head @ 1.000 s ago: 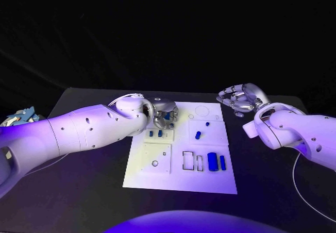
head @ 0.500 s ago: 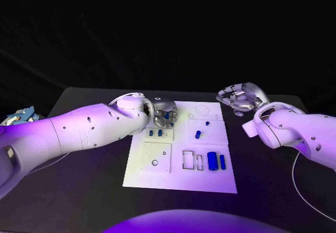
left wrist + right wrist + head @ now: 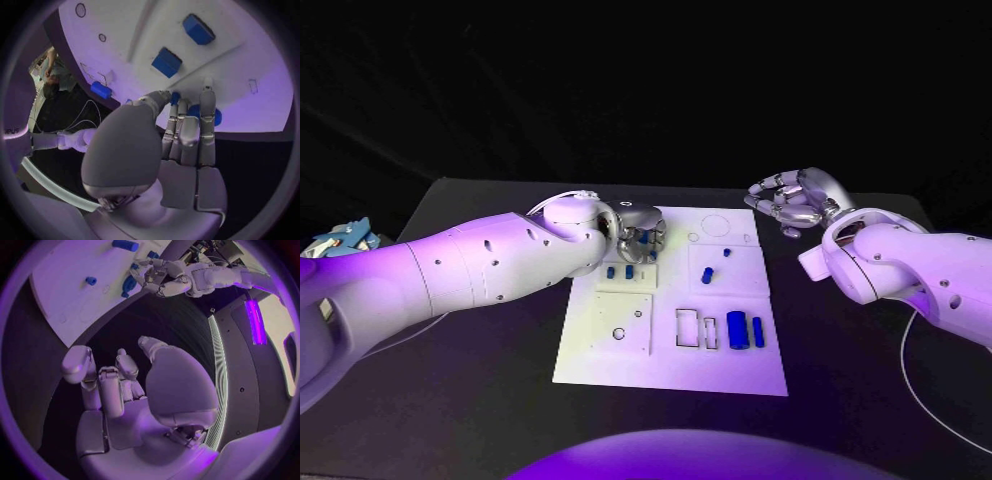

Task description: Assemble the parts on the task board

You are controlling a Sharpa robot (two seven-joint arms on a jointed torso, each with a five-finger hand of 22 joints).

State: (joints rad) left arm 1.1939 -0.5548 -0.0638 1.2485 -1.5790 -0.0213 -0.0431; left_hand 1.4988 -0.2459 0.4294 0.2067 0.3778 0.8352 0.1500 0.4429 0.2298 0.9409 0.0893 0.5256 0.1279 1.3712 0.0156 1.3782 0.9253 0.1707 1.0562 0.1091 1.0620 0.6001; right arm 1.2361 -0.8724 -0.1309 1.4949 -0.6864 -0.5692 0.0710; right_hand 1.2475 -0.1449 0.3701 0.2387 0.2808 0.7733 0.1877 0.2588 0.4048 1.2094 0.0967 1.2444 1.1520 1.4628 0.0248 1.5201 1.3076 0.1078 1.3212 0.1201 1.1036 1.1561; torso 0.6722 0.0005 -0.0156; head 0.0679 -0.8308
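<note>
The white task board (image 3: 610, 350) lies in the middle of the black table. My left hand (image 3: 640, 236) hangs over its far left corner, and its fingers (image 3: 187, 125) and thumb pinch a small blue part (image 3: 215, 116) against the board. Two blue blocks (image 3: 620, 271) stand in slots just in front of that hand. Further right are a small blue peg (image 3: 708, 275) and a tiny one (image 3: 727, 252). Two long blue pieces (image 3: 744, 331) lie near the right edge. My right hand (image 3: 796, 205) hovers beyond the far right corner with its fingers curled in, holding nothing.
Empty cut-outs (image 3: 692, 329) and round holes (image 3: 715, 228) mark the board. A thin cable (image 3: 927, 400) trails on the table at the right. Some clutter (image 3: 336, 240) sits at the table's far left edge.
The left hand's fingers have drawn in slightly over the board's far left corner. The right hand has hardly moved.
</note>
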